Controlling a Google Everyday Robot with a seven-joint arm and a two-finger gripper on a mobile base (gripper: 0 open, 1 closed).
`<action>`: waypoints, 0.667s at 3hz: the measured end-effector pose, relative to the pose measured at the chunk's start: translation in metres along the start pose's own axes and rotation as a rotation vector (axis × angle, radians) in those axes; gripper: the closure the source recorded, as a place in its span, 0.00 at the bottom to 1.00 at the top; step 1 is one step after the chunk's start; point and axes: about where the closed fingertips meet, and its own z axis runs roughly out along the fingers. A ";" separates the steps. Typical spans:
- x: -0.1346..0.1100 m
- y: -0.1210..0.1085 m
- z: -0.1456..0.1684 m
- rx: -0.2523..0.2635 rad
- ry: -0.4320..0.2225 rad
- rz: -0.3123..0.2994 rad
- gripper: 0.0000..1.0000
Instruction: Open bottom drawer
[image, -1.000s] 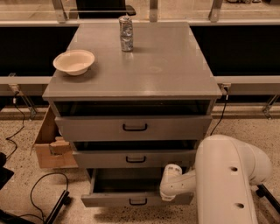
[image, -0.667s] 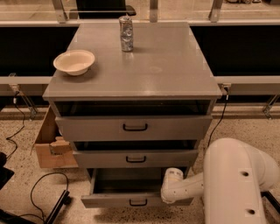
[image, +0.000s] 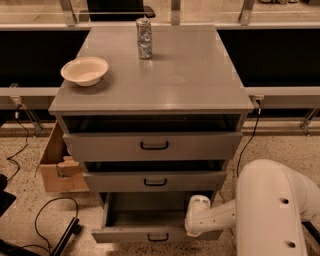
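- The bottom drawer (image: 145, 214) is the lowest one of the grey cabinet (image: 165, 75), at 6 o'clock in my view. It stands pulled out toward me, farther than the two drawers above it.
- Its front is narrow and shallow, and its long axis runs from 9 o'clock to 3 o'clock. The small black loop handle (image: 158, 237) sits in the middle of this front. The inside is plain grey and I see nothing in it.
- The gripper (image: 196, 218) is at the right front corner of this drawer, at the end of the white arm (image: 272, 210) which comes in from 3 o'clock. From the gripper, the handle lies near, at about 8 o'clock.
- The gripper is clenched, but I cannot tell if it is grasping something; its tip is hidden against the drawer's corner.
- I judge the task mostly done. If more opening is needed, the pull goes toward 6 o'clock, straight across the long axis of the front.
- The middle drawer (image: 155, 181) and the top drawer (image: 152, 146) are each out only a little.
- On the cabinet top, a cream bowl (image: 84, 70) is at 10 o'clock and a crumpled metal can (image: 144, 38) at 12 o'clock, well apart.
- A cardboard box (image: 56, 167) stands on the floor just beside the cabinet at 9 o'clock, with black cables (image: 42, 220) below it.
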 end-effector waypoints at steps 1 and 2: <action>0.006 0.013 -0.002 0.008 0.001 0.027 1.00; 0.007 0.018 -0.003 0.010 0.001 0.037 1.00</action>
